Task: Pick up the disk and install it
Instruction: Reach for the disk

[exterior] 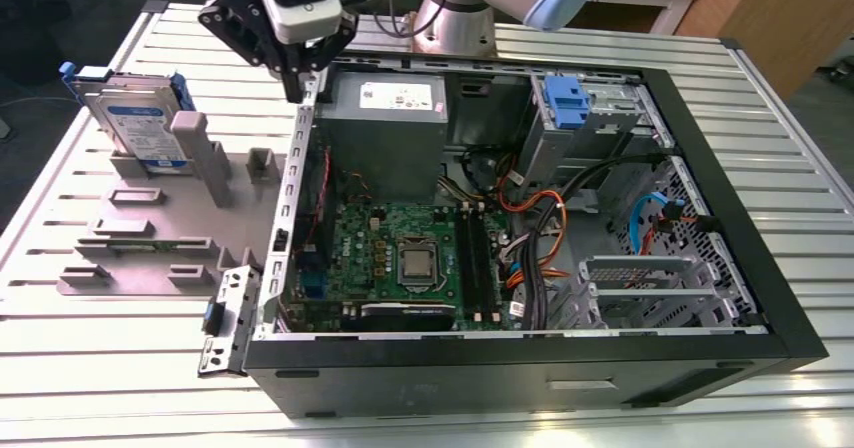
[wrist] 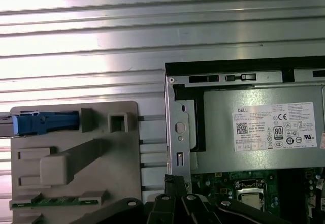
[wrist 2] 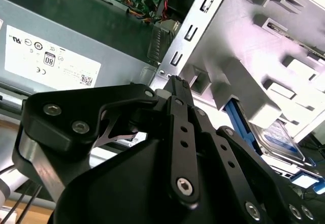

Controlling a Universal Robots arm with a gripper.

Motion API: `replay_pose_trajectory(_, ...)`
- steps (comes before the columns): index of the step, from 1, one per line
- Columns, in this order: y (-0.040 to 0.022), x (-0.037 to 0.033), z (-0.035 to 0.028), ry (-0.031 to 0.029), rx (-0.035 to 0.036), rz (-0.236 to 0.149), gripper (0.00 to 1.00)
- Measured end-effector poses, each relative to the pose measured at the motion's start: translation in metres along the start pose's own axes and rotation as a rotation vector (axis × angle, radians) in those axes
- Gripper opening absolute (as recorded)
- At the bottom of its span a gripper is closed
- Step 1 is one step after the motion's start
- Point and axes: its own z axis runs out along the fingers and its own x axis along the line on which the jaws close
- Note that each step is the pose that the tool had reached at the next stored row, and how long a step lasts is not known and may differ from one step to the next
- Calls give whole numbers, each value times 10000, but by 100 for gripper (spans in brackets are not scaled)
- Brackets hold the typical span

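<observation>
Disk stands upright in a grey holder on the slatted surface, at the exterior view's left. Gripper hovers near it, over the open computer case wall, fingers pressed together, holding nothing.

A ribbed aluminium table carries two things. The open computer case lies on its side, one wall right under the gripper. On that wall's other side, just beside the case, a grey fixture plate lies flat.
</observation>
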Motion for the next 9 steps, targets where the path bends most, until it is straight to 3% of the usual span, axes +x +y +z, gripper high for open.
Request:
replay_pose_trajectory(5,58,24,-13,-43,-4,-3,11)
replay_pose_trajectory(9,110,133,-10,-84,-3,-5,11)
